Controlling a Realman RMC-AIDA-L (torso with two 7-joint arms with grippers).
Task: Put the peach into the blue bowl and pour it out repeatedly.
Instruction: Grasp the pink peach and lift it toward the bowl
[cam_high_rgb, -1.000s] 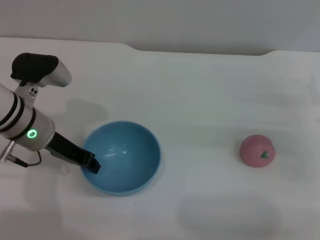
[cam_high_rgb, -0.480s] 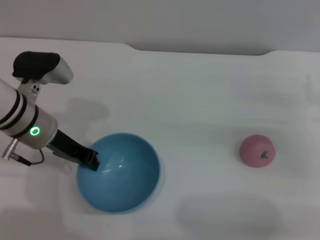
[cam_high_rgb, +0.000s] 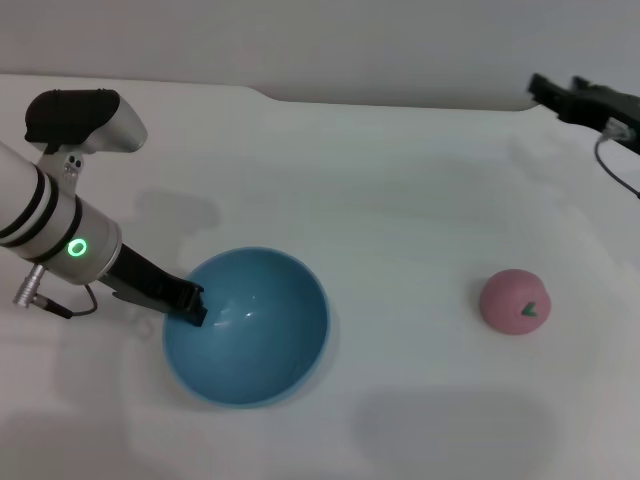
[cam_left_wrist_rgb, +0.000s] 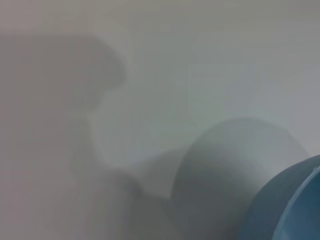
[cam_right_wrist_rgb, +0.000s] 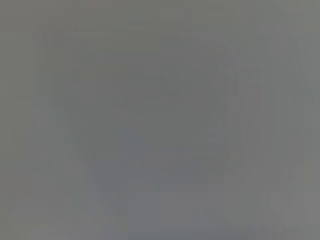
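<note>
My left end effector (cam_high_rgb: 190, 305) pinches the blue bowl (cam_high_rgb: 250, 330) rim; the peach (cam_high_rgb: 514, 301) looks light and round, so I'd grab its sides.

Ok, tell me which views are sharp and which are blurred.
Head view: sharp, the peach and blue bowl crisp, glare inside the bowl. Left wrist view: soft, only broad shadows and the bowl's rim. Right wrist view: featureless grey, nothing readable.
</note>
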